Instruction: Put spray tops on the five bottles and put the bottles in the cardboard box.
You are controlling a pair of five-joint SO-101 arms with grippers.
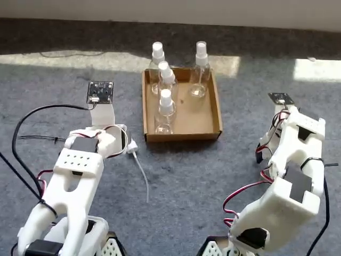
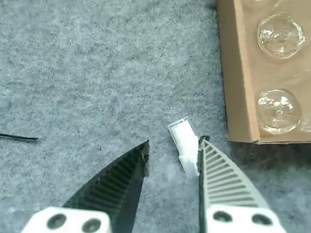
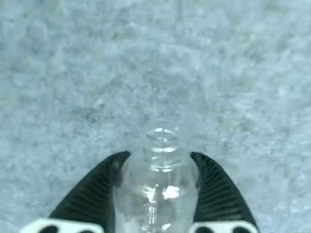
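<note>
**Left wrist view.** Jaws of the left gripper [image 2: 174, 142] stand spread, one black and one pale, both tips down at the grey carpet [image 2: 97, 68]. A white spray top [image 2: 184, 141] lies on the carpet in the gap between them. It touches the inner edge of the pale jaw near its tip and is well apart from the black jaw. Beyond the pale jaw's tip, to its outer side, is a corner of the cardboard box [image 2: 238, 73]. Two boxed bottles [image 2: 279, 111] stand upright inside this corner and are seen from above. A thin black cable [image 2: 17, 137] lies on the carpet far out on the black jaw's side.

**Right wrist view.** Jaws of the right gripper [image 3: 159, 154], both black, pinch an uncapped bottle [image 3: 160, 194] of clear plastic by its shoulders, one jaw on each side. The threaded neck is open, bears no spray top and projects just past the jaw tips. Carpet lies ahead of the tips.

**High view.** At the front end of the left arm [image 1: 80, 176], where its jaws point, the spray top [image 1: 131, 146] lies on the carpet. Its thin dip tube [image 1: 143, 173] trails back alongside the arm. The cardboard box [image 1: 216, 114] sits just ahead of that spot, and four boxed bottles [image 1: 166, 109] stand upright in it, each with a white spray top. The right arm [image 1: 293, 160] stands off to the other side of the box, apart from it. Whether its jaws are closed cannot be told from this view.
</note>
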